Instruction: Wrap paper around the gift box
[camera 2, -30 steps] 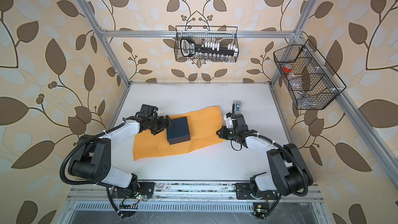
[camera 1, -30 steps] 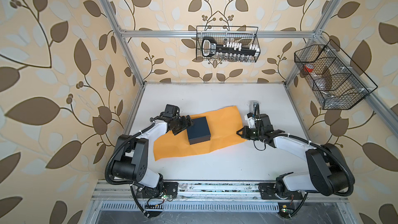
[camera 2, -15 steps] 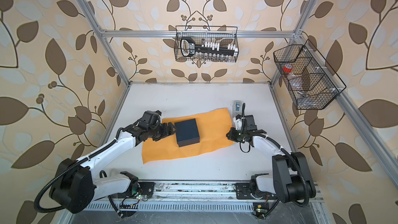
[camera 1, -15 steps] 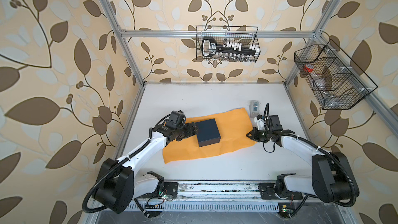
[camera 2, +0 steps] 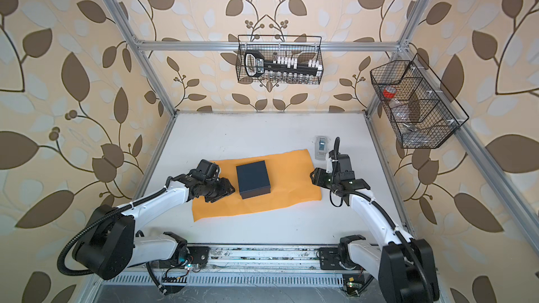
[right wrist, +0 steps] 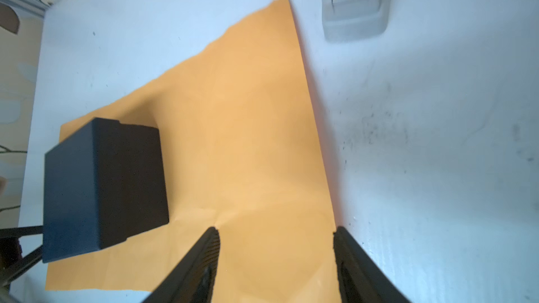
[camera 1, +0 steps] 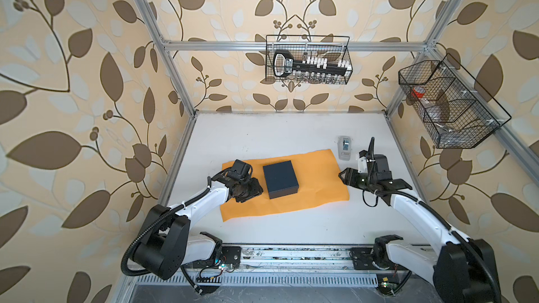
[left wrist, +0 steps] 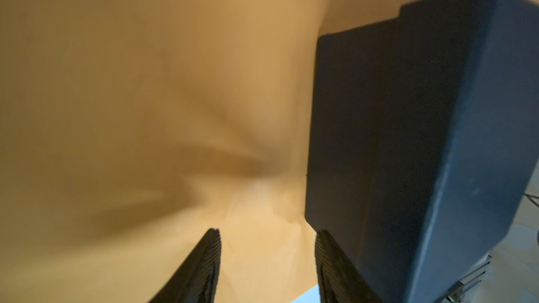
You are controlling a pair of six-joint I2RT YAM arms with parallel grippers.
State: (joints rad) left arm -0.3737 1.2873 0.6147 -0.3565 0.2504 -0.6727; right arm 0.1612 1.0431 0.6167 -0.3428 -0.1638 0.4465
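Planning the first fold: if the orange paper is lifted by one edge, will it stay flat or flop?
Probably floppy: the paper looks thin and shows soft creases beside the gift box. A lifted edge would likely drape, not hold flat. The box resting on it should pin the sheet against sliding.

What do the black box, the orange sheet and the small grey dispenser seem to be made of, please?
The gift box looks like matte cardboard: dull, glare-free, with a stepped lid seam. The paper seems thin, faintly glossy wrapping paper: soft creases near the box. The dispenser is probably moulded plastic: smooth grey, rounded corners.
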